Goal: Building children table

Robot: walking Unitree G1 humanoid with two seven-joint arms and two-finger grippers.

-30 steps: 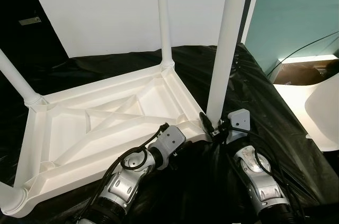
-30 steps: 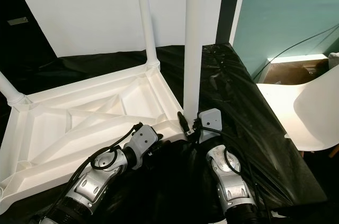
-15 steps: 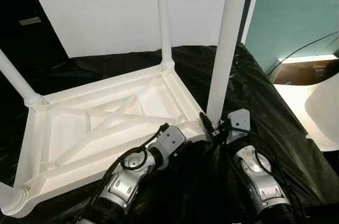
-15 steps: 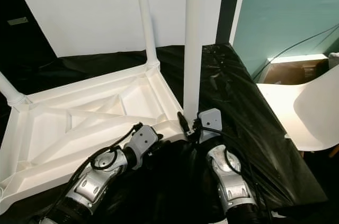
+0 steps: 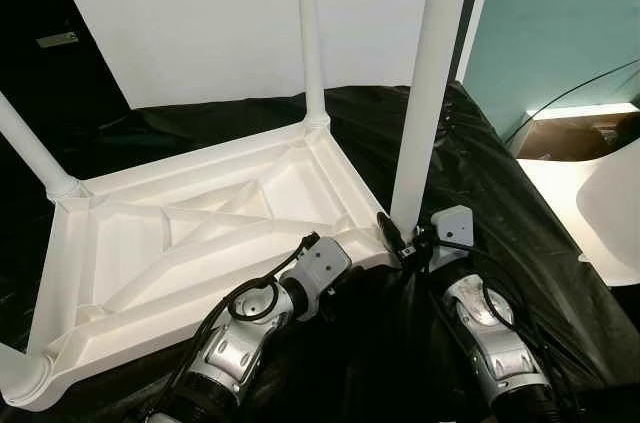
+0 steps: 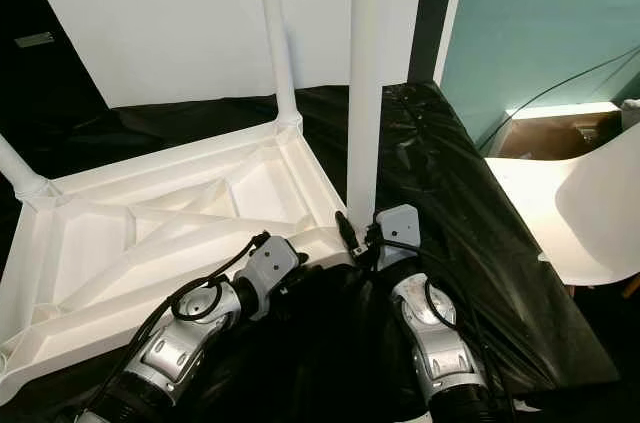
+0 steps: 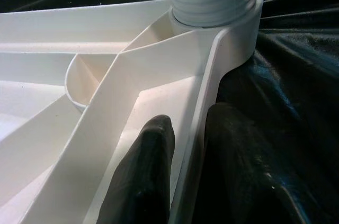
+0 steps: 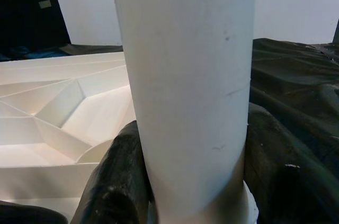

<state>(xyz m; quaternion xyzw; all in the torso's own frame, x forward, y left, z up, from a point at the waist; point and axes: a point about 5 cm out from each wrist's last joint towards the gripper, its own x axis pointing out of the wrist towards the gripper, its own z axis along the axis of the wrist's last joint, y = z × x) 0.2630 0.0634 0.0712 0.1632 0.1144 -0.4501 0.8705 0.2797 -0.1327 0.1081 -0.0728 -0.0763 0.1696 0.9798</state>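
Here, right claw (image 8: 190,181) clamping upright leg (image 5: 428,93), left claw (image 7: 183,176) pinching tabletop rim (image 7: 198,123).

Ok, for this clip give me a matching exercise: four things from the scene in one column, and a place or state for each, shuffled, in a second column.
Things:
1. left hand
2. right hand
3. tabletop
4. white chair

Places or states:
A. lying upside down on the black sheet
B. fingers on either side of the tabletop's rim
C. standing off to the robot's right, beside the sheet-covered surface
D. fingers closed around the base of the nearest leg

Pairs: 1-B, 2-D, 3-A, 4-C
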